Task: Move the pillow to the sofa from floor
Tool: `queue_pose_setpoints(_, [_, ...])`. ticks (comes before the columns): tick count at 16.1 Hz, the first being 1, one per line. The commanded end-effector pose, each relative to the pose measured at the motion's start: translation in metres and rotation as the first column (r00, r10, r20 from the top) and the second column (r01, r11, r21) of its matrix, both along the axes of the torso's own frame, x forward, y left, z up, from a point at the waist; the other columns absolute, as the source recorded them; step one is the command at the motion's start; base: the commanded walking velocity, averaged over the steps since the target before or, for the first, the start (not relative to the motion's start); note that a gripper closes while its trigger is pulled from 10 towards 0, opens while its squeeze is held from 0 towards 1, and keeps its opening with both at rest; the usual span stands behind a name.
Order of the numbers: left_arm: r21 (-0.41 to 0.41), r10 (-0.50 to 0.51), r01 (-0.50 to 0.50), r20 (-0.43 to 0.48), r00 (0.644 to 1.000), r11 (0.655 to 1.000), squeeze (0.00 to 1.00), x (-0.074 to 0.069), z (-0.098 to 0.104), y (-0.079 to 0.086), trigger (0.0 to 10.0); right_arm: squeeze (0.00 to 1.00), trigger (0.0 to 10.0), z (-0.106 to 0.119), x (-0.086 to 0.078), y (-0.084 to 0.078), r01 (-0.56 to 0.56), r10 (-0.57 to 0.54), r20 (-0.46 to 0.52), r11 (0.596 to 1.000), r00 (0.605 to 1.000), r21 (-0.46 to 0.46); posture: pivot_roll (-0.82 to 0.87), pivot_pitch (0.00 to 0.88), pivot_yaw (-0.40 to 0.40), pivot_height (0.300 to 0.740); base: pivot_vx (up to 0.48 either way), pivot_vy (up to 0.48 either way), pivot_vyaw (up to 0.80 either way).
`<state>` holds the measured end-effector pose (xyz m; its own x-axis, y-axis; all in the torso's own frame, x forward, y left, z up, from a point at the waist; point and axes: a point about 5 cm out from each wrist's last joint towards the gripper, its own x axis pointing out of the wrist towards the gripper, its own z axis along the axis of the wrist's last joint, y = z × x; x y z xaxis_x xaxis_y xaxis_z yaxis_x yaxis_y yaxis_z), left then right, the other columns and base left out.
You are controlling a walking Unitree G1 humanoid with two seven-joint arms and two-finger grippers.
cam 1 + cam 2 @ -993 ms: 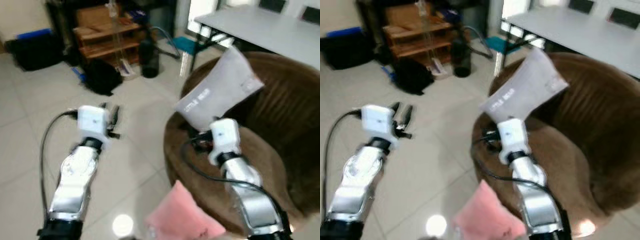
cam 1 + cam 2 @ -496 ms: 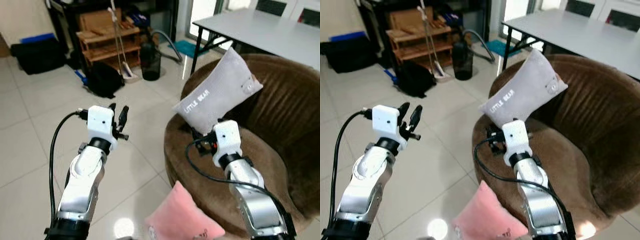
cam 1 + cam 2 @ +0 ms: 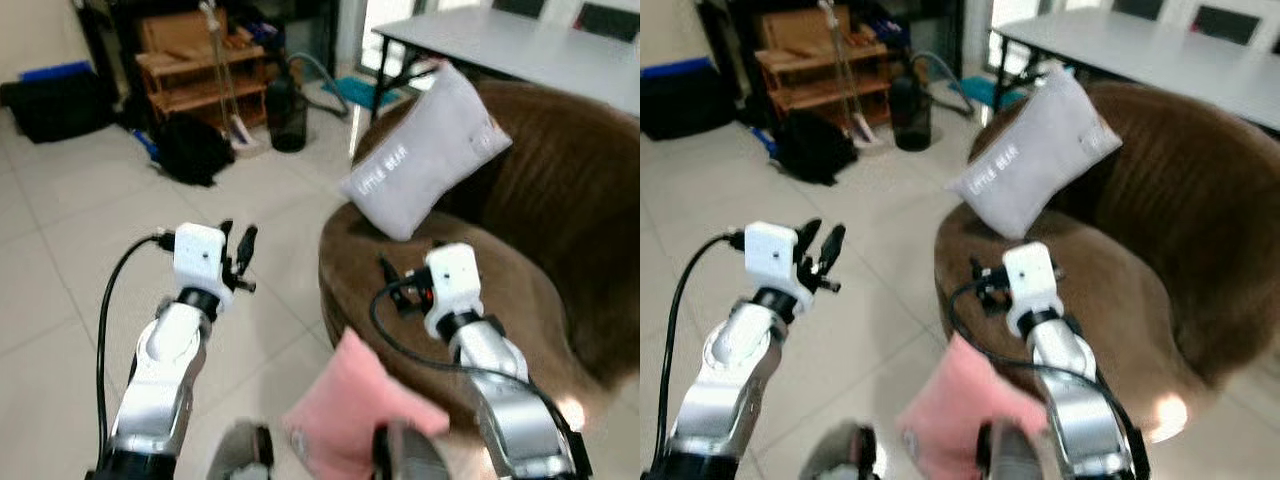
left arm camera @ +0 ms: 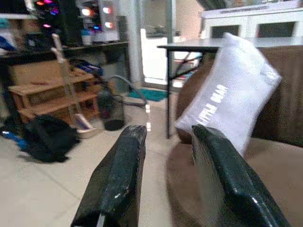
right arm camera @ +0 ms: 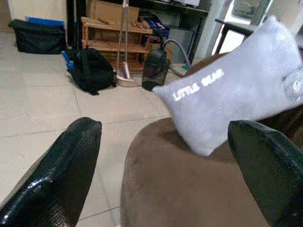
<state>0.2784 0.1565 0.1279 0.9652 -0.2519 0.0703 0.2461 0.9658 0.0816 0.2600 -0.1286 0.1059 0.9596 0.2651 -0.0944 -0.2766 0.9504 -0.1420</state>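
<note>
A grey pillow point(image 3: 425, 150) printed LITTLE BEAR leans on the backrest of the round brown sofa point(image 3: 500, 290), its lower corner on the seat. My right gripper point(image 3: 405, 275) hovers open over the seat's front, just below that corner and not touching it; in the right wrist view the fingers point(image 5: 71, 161) stand wide apart with the pillow point(image 5: 236, 104) ahead. My left gripper point(image 3: 237, 240) is raised over the floor left of the sofa, open with nothing in it. A pink pillow point(image 3: 350, 410) shows low in front of the sofa, blurred.
A wooden shelf point(image 3: 200, 70), a black bag point(image 3: 190, 150) and a dark canister point(image 3: 288, 110) stand on the tiled floor at the back left. A grey table point(image 3: 520, 45) stands behind the sofa. Open tiles point(image 3: 80, 240) lie on my left.
The camera has shifted and the picture has blurred at the bottom. The gap between my right gripper and the grey pillow's lower corner has widened. The left gripper holds roughly the same raised pose.
</note>
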Motion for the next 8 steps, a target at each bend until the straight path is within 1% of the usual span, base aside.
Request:
queue_pose_setpoints(1, [-0.043,-0.015,0.014,-0.029,0.999,0.999,1.00,-0.0035,-0.0043,0.0020,10.0,1.00,10.0,0.0007,0.0013,-0.0003,-0.021,0.021,-0.016,0.999,1.000,0.027,-0.06,0.000,0.004,0.610,0.000,0.000,0.00])
queue_pose_setpoints(4, [-0.085,-0.034,0.031,-0.030,0.999,0.996,1.00,-0.0061,-0.0041,0.0018,10.0,1.00,10.0,-0.0006,-0.0015,0.0008,-0.058,0.059,-0.023,0.998,0.998,0.032,-0.06,0.000,0.000,0.610,0.000,0.000,0.00])
queue_pose_setpoints(8, [-0.103,-0.043,0.040,-0.027,0.999,0.994,1.00,-0.0084,-0.0035,0.0029,10.0,1.00,10.0,-0.0030,-0.0029,-0.0007,-0.071,0.072,-0.040,0.997,0.997,0.030,-0.06,0.009,-0.003,0.610,0.000,0.000,0.00])
